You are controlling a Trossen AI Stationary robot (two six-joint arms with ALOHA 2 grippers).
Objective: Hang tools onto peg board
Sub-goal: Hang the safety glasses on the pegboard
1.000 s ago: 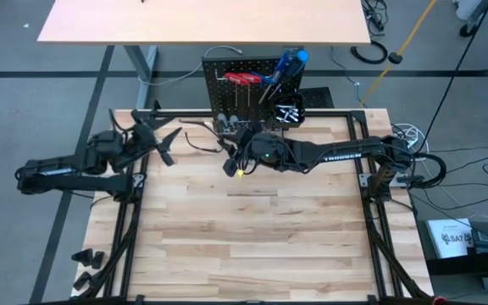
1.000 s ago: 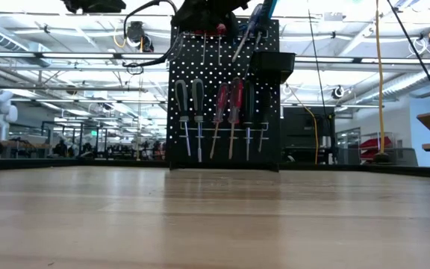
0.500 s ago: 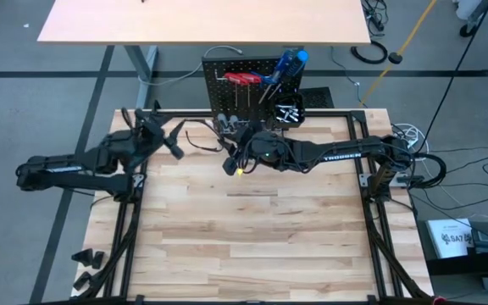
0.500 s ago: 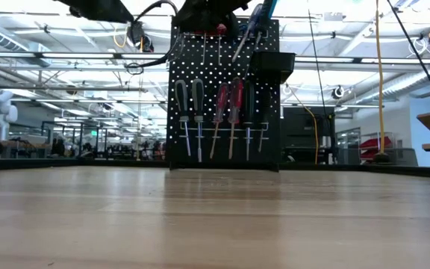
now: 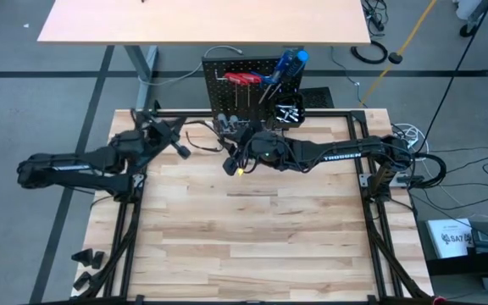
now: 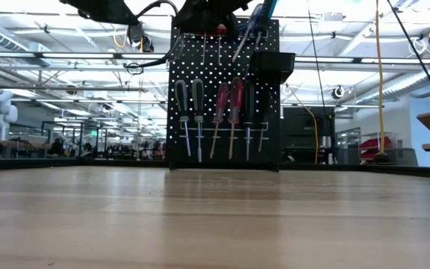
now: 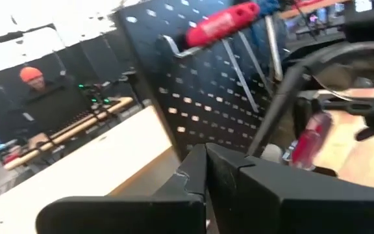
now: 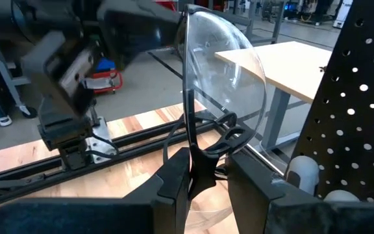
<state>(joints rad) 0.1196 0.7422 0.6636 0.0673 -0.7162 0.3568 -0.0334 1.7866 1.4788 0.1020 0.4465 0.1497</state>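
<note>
The black peg board (image 5: 252, 85) stands upright at the table's far edge. Screwdrivers hang in a row on it (image 6: 215, 112), with red-handled tools (image 7: 223, 25) on its top hooks and blue handles above its bin (image 5: 291, 63). My right gripper (image 8: 208, 170) is level in front of the board, pointing toward the table's left, shut on clear safety glasses with thin black arms. My left gripper (image 7: 206, 172) (image 5: 179, 144) is shut on nothing, level, just left of the board. My right gripper pinches the safety glasses' black frame (image 8: 192, 166) between its two fingers. The fingers are level and come from the table's right. The clear curved lens (image 8: 229, 71) stands out ahead of the fingertips, and the glasses are lifted clear of the table.
A second tan table (image 5: 202, 21) stands beyond the peg board. A person in an orange cap (image 7: 32, 75) shows far off in the room. Small black parts (image 5: 87, 258) lie by the table's near left corner. The wooden tabletop (image 5: 244, 237) stretches below both arms.
My left gripper has moved toward the table's right, nearer the peg board, and its fingers have shut on nothing. My right gripper and the safety glasses have kept still.
</note>
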